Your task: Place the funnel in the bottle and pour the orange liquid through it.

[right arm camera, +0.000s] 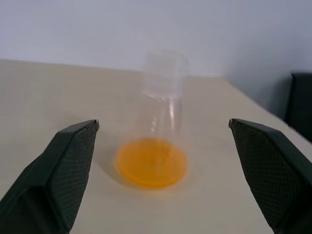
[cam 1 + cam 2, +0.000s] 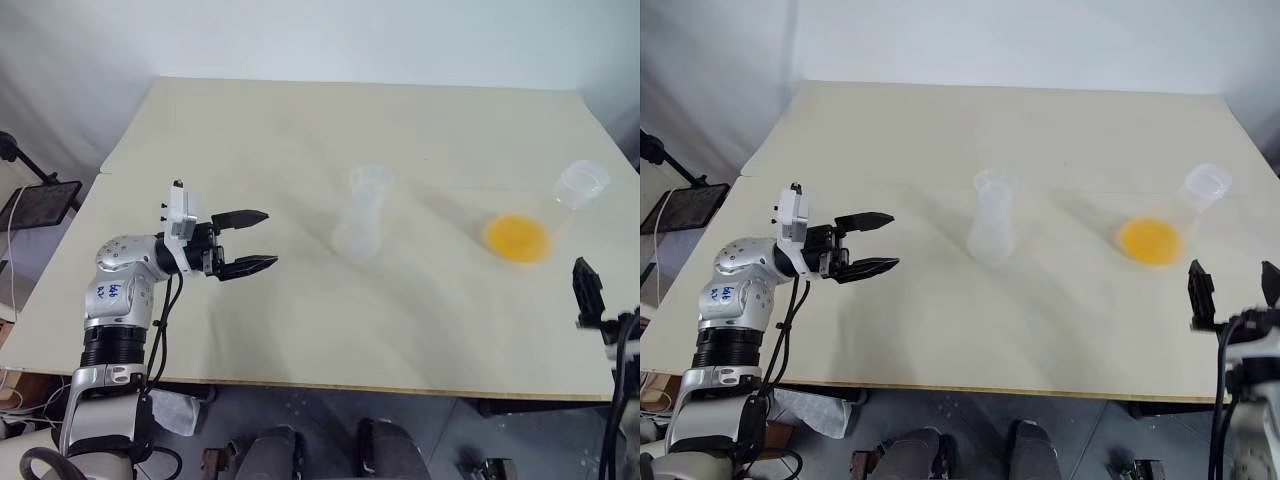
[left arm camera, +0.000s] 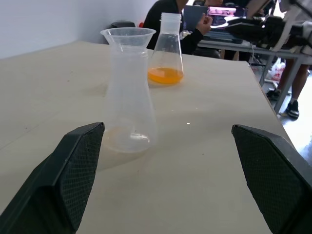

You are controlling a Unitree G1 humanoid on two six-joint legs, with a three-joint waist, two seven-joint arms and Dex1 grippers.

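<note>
Right wrist view: orange liquid ahead of open right hand.

Two head cameras look steeply down over the whole desk. Each wrist camera sits low, near desk level, facing a flask; both catch the orange liquid.

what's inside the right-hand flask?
A shallow pool of orange liquid covers the bottom of the flask; above it the flask looks empty. Nothing else shows inside. The other flask appears empty, a funnel seated in its mouth.
</note>
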